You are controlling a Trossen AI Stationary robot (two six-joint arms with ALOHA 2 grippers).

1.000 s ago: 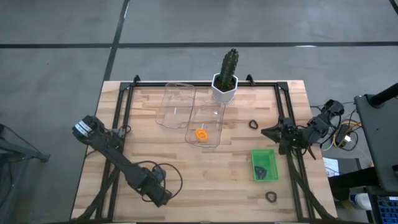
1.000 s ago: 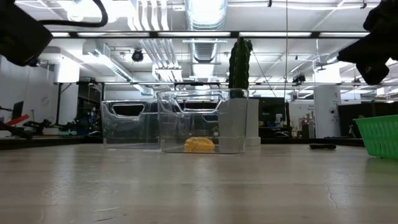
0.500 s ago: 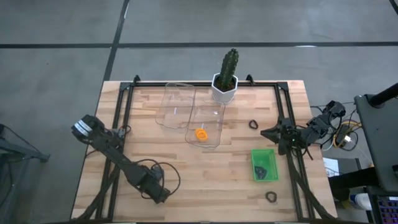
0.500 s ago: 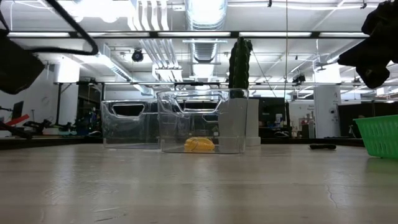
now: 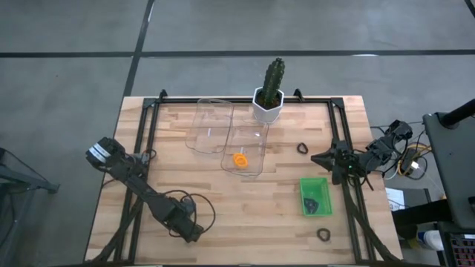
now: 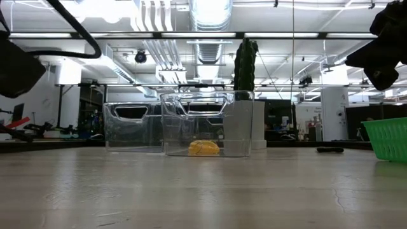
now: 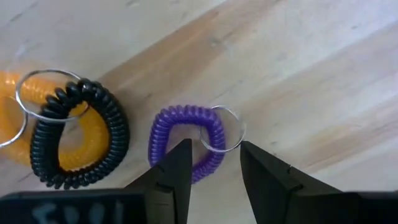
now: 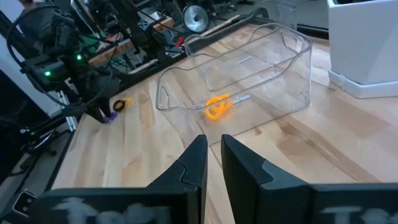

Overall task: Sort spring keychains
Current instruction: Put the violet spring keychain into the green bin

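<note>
The left gripper point(image 7: 214, 165) is held just above a purple keychain point(image 7: 186, 142), its jaws parted on either side of the metal ring. A pick-up seems to be starting, so the jaws must be lowered and closed. A black keychain point(image 7: 78, 134) and an orange keychain point(image 7: 15, 124) lie just beside the purple one, near the table's edge. An orange one sits in a clear bin point(image 5: 249, 141) well apart. The right gripper point(image 8: 212, 155) is kept nearly closed, holding nothing.
</note>
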